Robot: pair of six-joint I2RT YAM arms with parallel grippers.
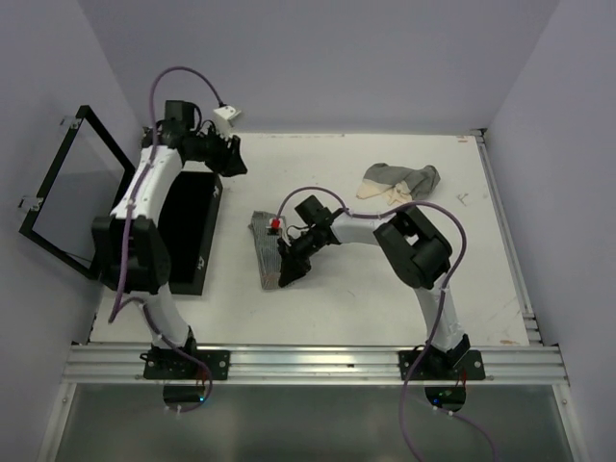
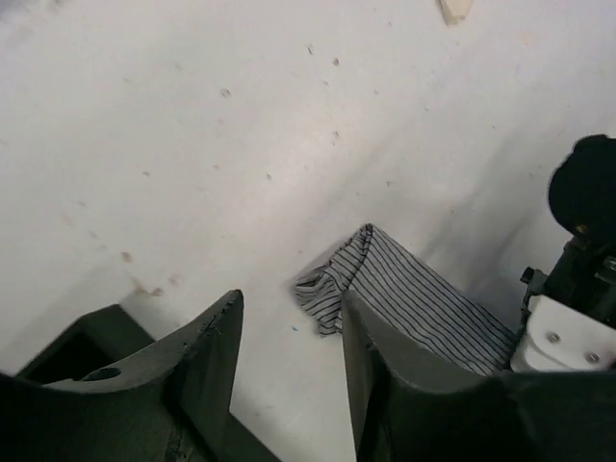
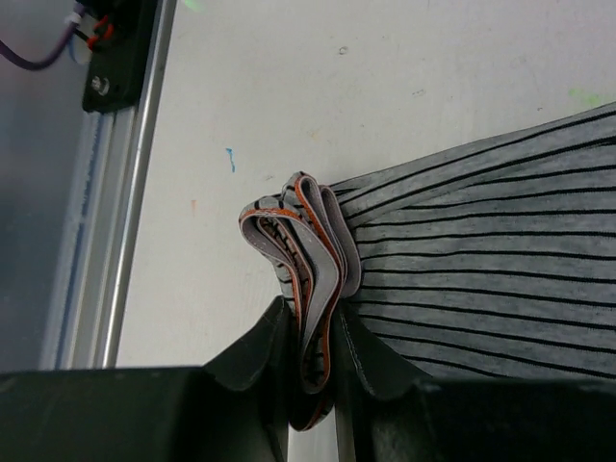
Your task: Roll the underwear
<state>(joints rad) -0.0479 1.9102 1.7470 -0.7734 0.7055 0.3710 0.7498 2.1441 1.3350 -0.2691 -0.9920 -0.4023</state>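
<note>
One black box (image 1: 188, 231) is lying open at the tabletop's (image 1: 385, 298) left, its lid (image 1: 67, 192) swung leftward. One striped grey underwear (image 1: 265, 252) is stretching far-to-near at centre, with a grey-and-cream heap (image 1: 399, 180), perhaps two pieces, sitting far right. The right pincer (image 3: 313, 332) is clamping the striped piece's near waistband; the left pincer (image 2: 291, 306) is hanging parted over the table, just right of the box's far corner.

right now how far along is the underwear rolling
Done: nothing looks rolled yet. In hand: the right gripper is shut on the bunched waistband of the striped underwear, whose rest lies flat; the left gripper is open and empty. Left: rolling this piece, then the grey and cream pile at the far right.
</note>
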